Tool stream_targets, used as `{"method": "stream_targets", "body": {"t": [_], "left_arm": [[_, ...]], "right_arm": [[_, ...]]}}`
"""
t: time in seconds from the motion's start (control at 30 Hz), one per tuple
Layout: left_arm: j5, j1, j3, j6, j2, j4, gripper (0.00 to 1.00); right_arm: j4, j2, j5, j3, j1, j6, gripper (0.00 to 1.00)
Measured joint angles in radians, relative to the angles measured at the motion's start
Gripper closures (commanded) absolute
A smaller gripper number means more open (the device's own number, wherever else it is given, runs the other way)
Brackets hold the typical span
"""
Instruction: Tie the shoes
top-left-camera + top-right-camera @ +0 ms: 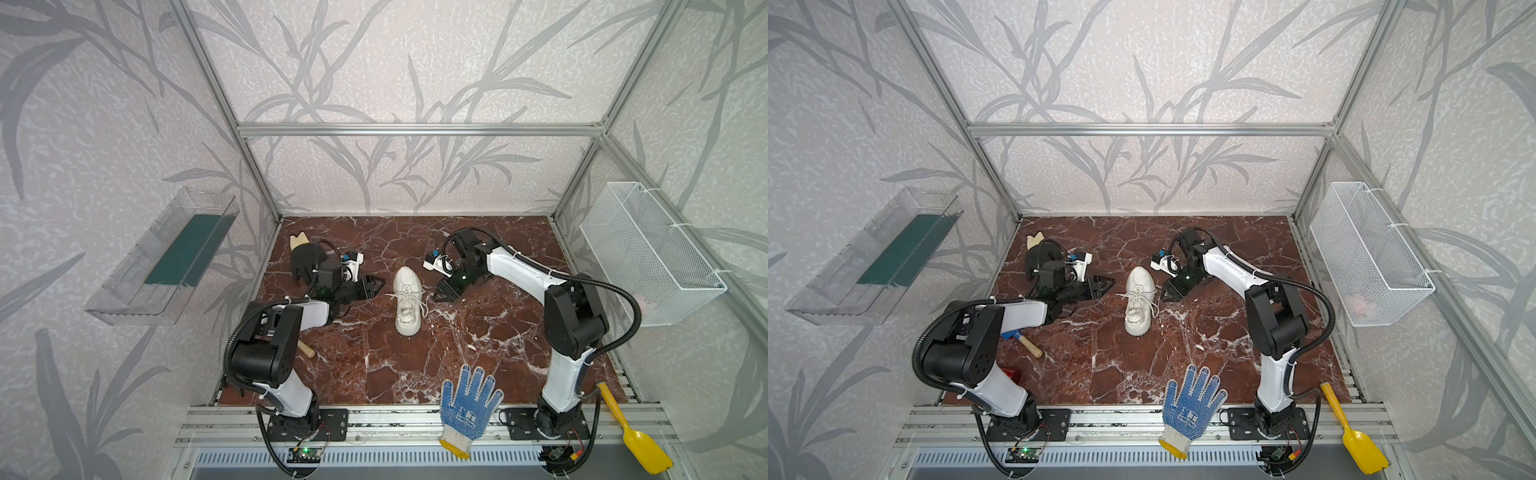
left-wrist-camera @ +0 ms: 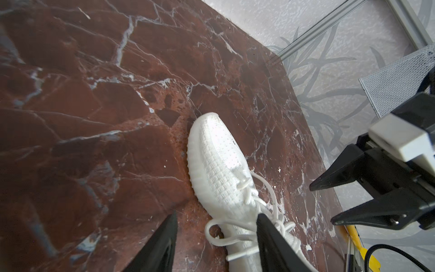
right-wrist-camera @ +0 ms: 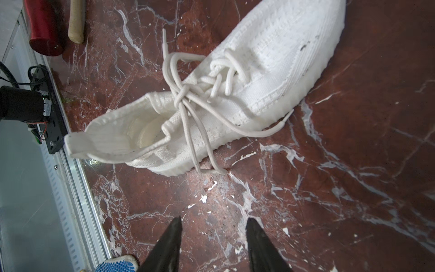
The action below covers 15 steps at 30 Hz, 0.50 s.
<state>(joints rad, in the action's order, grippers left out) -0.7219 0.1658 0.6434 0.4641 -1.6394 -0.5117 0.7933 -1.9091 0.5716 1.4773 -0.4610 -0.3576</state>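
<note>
One off-white sneaker, the shoes (image 1: 406, 307) (image 1: 1139, 303), lies mid-table on red marble, toe toward the back wall. Its thin white laces (image 3: 182, 94) are knotted in a bow, with loops and ends hanging off both sides. My left gripper (image 1: 379, 286) (image 2: 216, 215) is open just left of the shoe. A lace loop (image 2: 213, 233) lies loose ahead of its fingertips and is not clamped. My right gripper (image 1: 439, 296) (image 3: 214, 220) stands open just right of the shoe, over bare marble, holding nothing. It also shows in the left wrist view, right gripper (image 2: 321, 205).
A black glove (image 1: 305, 259) lies behind the left arm. A blue dotted glove (image 1: 467, 405) hangs over the front rail and a yellow scoop (image 1: 636, 436) lies at front right. A wooden handle (image 1: 306, 350) and a red object (image 1: 1011, 374) lie under the left arm. A mesh basket (image 1: 648, 249) and a clear tray (image 1: 162, 257) hang on the side walls.
</note>
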Motion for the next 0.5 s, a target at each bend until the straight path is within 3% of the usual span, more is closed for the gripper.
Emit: {"method": "stream_targets", "body": {"t": [0.5], "left_arm": [[0.002, 0.048, -0.071, 0.070, 0.008, -0.072, 0.46]], "right_arm": [[-0.020, -0.141, 0.006, 0.195, -0.088, 0.051, 0.60]]}}
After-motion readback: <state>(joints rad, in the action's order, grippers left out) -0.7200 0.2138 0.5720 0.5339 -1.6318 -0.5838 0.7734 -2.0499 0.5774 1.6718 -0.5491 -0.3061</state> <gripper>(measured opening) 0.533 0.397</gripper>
